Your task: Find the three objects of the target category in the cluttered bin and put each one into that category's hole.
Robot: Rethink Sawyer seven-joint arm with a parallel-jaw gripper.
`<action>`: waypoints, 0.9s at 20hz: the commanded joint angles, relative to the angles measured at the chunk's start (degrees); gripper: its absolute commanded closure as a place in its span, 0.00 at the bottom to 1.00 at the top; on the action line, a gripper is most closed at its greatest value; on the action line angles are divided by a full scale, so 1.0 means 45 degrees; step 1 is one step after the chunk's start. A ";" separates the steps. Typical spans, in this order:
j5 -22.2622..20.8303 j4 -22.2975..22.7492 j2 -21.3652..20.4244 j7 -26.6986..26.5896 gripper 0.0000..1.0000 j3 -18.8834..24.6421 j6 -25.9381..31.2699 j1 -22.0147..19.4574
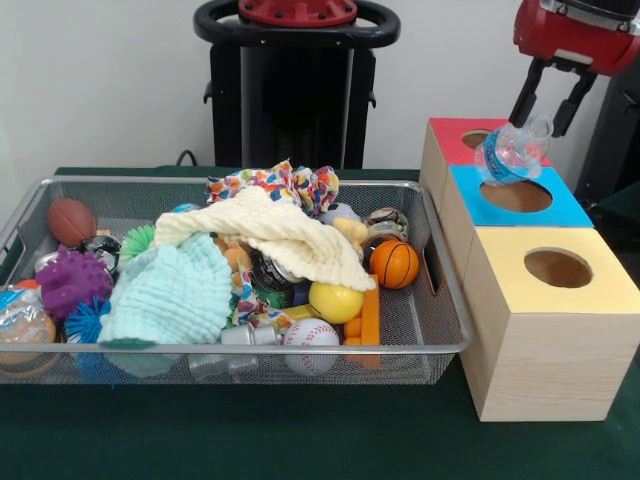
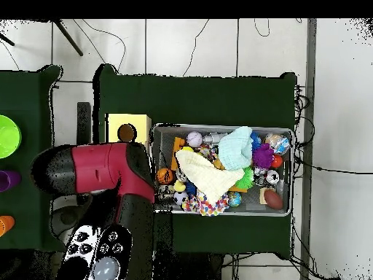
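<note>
A: What fills the table?
B: A wire bin (image 1: 440,345) crowded with toys, with a cream cloth (image 1: 280,235) and a mint cloth (image 1: 175,295) on top. Beside it stand three wooden boxes topped yellow (image 1: 600,275), blue (image 1: 565,208) and red (image 1: 452,140).
A: And the gripper (image 1: 545,115)?
B: Its fingers pinch a clear plastic bottle (image 1: 512,152), which hangs over the blue box's hole (image 1: 516,196).
</note>
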 commanded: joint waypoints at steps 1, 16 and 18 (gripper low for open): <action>0.0421 0.0084 0.0548 0.2977 1.00 0.0284 0.0829 -0.0104; 0.0636 0.0114 0.0809 0.3131 1.00 0.0177 0.0460 0.0110; 0.0668 0.0038 0.0888 0.3166 1.00 0.0167 0.0440 0.0138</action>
